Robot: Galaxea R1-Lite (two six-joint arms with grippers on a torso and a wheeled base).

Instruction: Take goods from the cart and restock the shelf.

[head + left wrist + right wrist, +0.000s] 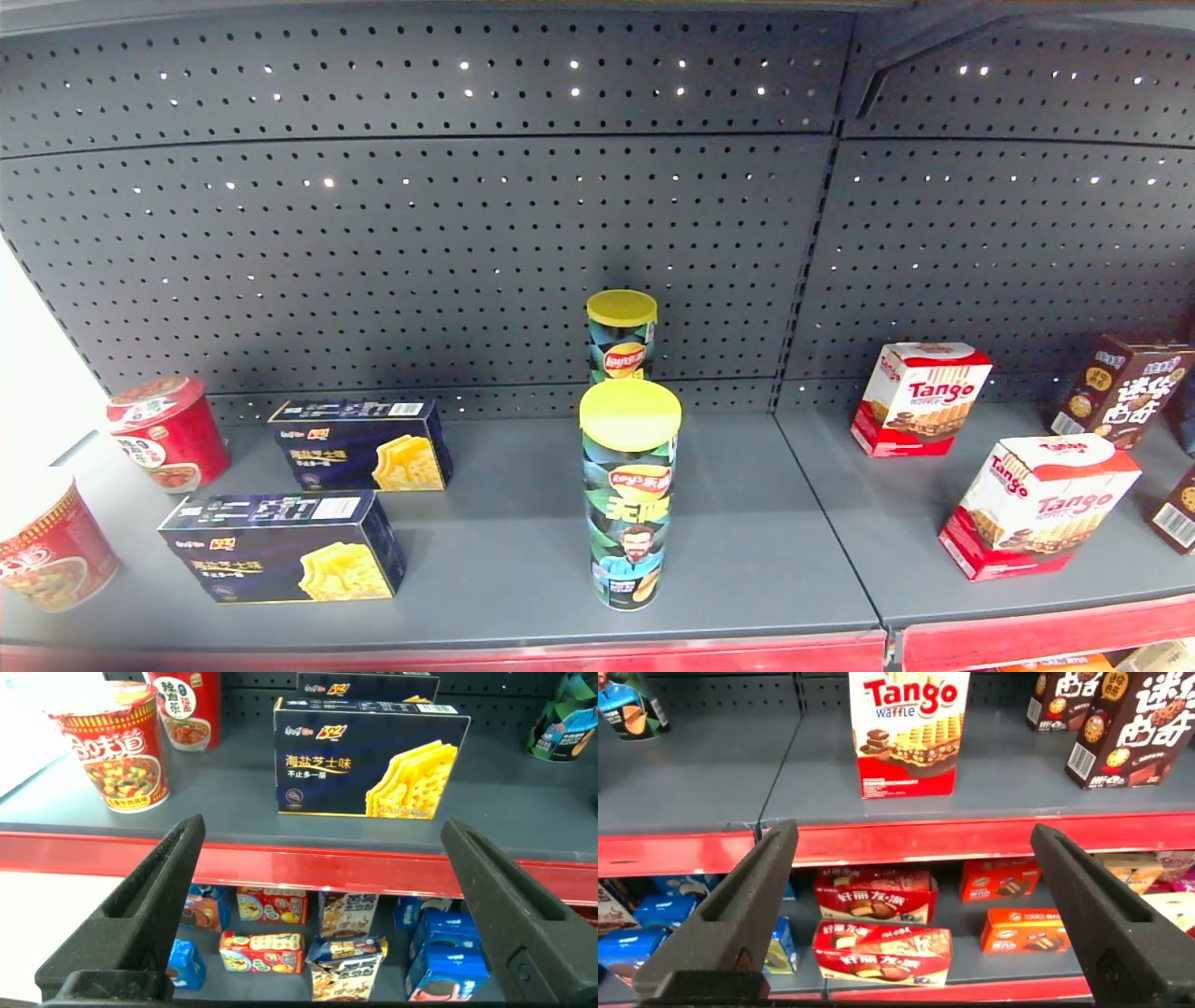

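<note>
Two chip cans with yellow lids stand upright mid-shelf, one near the front [628,495] and one behind it [622,336]. Left of them lie two dark blue cracker boxes [285,546] [359,444] and red noodle cups [168,432]. My left gripper [322,915] is open, held in front of the shelf's red edge [280,849], facing a blue cracker box [366,758] and a noodle cup [116,751]. My right gripper [915,910] is open and empty too, facing a red-and-white wafer box [906,733] on the shelf.
Wafer boxes [918,398] [1036,504] and brown cookie boxes [1117,387] fill the right shelf section. A lower shelf holds more snack boxes [878,952] [262,952]. Bare shelf space [766,523] lies right of the chip cans. A perforated back panel [420,233] closes the rear.
</note>
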